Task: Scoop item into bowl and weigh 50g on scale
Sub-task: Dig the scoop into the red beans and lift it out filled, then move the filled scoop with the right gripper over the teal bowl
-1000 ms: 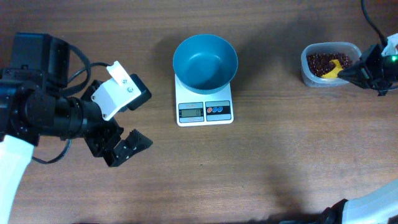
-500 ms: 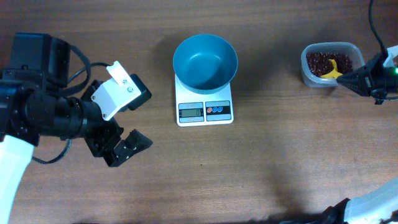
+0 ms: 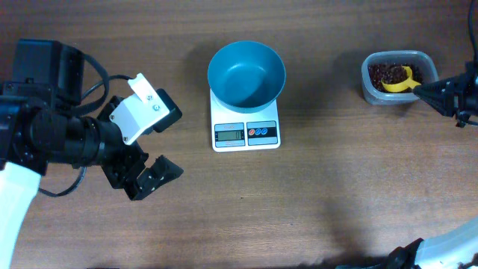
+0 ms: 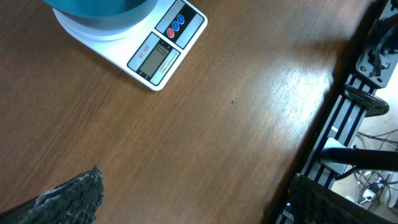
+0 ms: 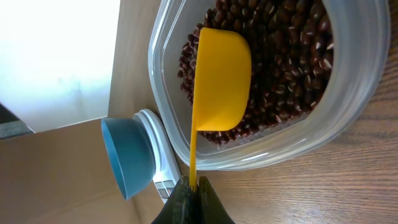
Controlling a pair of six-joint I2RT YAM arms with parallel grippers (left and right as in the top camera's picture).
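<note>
The teal bowl (image 3: 246, 73) stands empty on the white scale (image 3: 246, 133) at the table's middle; both also show in the left wrist view (image 4: 102, 12) (image 4: 163, 51) and the right wrist view (image 5: 127, 158) (image 5: 160, 163). The dark red-brown beans (image 3: 382, 73) (image 5: 286, 68) fill a clear tub (image 3: 392, 96) (image 5: 348, 121) at the far right. My right gripper (image 3: 427, 90) (image 5: 193, 186) is shut on the handle of a yellow scoop (image 3: 397, 81) (image 5: 221, 78), whose cup is turned on its side over the beans. My left gripper (image 3: 149, 178) is open and empty, left of the scale.
The table's right edge and a black frame with cables (image 4: 354, 124) show in the left wrist view. The left arm's body and cables (image 3: 52, 127) take up the table's left side.
My right gripper has drawn back to the right and turned, and the yellow scoop has shifted in the tub so its cup now shows more clearly. The left arm has not moved.
</note>
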